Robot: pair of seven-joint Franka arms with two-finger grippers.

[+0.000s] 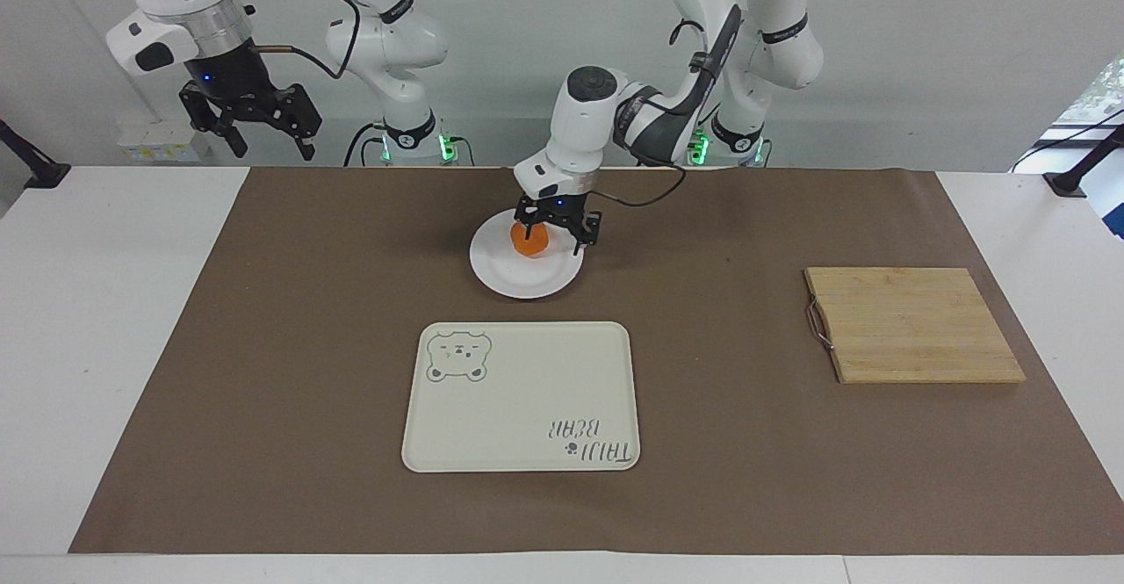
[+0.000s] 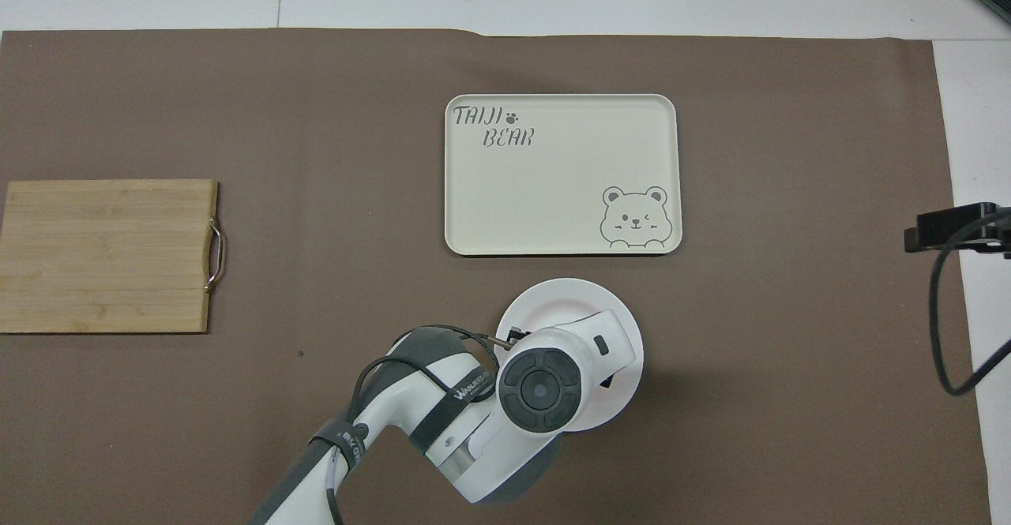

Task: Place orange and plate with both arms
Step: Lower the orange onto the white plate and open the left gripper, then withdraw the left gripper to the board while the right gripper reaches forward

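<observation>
- The cream tray [image 1: 527, 391] with a bear drawing and the words "TAIJI BEAR" holds nothing. It lies just beside the plate [image 1: 527, 284], farther from the robots than the plate, and the two do not touch.
- The plate is a round white dish and lies flat near the middle of the table. The orange [image 1: 530, 241] sits in it, on the part of the plate that is nearer to the robots.
- The left gripper [image 1: 553, 241] is low over the plate. Its fingers are spread wider than the orange; one finger is close by the fruit and the other is over the plate's rim toward the left arm's end. It grips nothing.
- In the overhead view the wrist of the left arm covers the orange and a large part of the plate [image 2: 569, 296].
- The right gripper [image 1: 268, 140] waits high in the air, well apart from the plate toward the right arm's end, with its fingers spread and nothing between them.
- A wooden cutting board [image 1: 913, 325] with a metal handle lies flat, well apart from the plate toward the left arm's end.
- The plate, the tray and the board all lie on a brown mat [image 1: 263, 347], which covers most of the white table [image 1: 88, 303].
- A plain pale wall [image 1: 922, 57] closes the room at the robots' end.
</observation>
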